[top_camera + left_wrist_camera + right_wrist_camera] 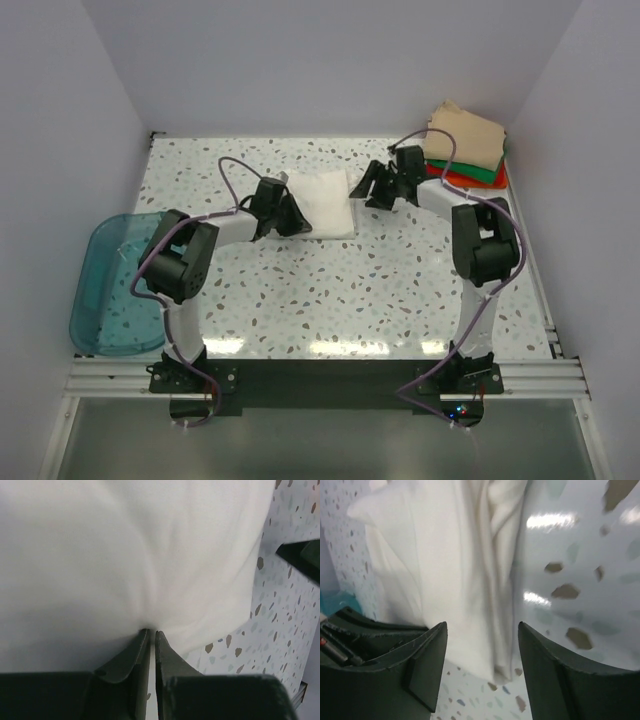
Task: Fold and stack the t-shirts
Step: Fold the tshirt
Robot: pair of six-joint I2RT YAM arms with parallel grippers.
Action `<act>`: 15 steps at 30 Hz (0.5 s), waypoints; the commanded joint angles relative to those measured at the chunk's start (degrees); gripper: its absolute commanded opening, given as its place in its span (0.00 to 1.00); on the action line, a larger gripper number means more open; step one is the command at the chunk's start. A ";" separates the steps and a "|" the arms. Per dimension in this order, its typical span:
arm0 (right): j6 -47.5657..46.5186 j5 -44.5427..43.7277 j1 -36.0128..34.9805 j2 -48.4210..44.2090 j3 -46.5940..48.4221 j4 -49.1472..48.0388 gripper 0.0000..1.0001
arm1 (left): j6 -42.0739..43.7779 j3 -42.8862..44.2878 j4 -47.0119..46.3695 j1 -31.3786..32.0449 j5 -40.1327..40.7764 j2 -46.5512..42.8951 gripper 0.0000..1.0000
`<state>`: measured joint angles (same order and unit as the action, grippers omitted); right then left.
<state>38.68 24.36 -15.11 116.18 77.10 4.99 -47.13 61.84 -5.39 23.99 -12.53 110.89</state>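
Observation:
A white t-shirt [330, 196], folded into a rectangle, lies at the back middle of the table. My left gripper [291, 216] is at its near left edge. In the left wrist view its jaws [151, 631] are pinched together on the white cloth [125, 555], which bunches at the tips. My right gripper [367, 186] is at the shirt's right edge. It is open [482, 625], with the shirt's layered edge [460, 570] between and beyond the jaws. A folded tan t-shirt [468, 134] lies on a green one [474, 171] and an orange-red one [452, 181] at the back right.
A translucent teal bin [108, 285] hangs over the table's left edge. White walls close in the back and both sides. The speckled tabletop [350, 290] stretches between the shirt and the arm bases.

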 commanded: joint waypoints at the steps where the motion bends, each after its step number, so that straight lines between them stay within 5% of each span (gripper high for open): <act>1: -10.10 -3.62 2.28 2.81 11.20 9.23 0.65 | 3.10 2.58 7.13 -0.08 0.59 -2.34 0.14; 15: -17.76 -2.03 -0.96 15.13 23.71 15.48 0.75 | 4.60 9.08 12.24 -0.43 -1.09 -4.45 0.17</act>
<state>24.21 23.09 -14.39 129.97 98.87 16.91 -43.90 68.42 5.69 23.92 -12.86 109.73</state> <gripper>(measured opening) 0.743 0.172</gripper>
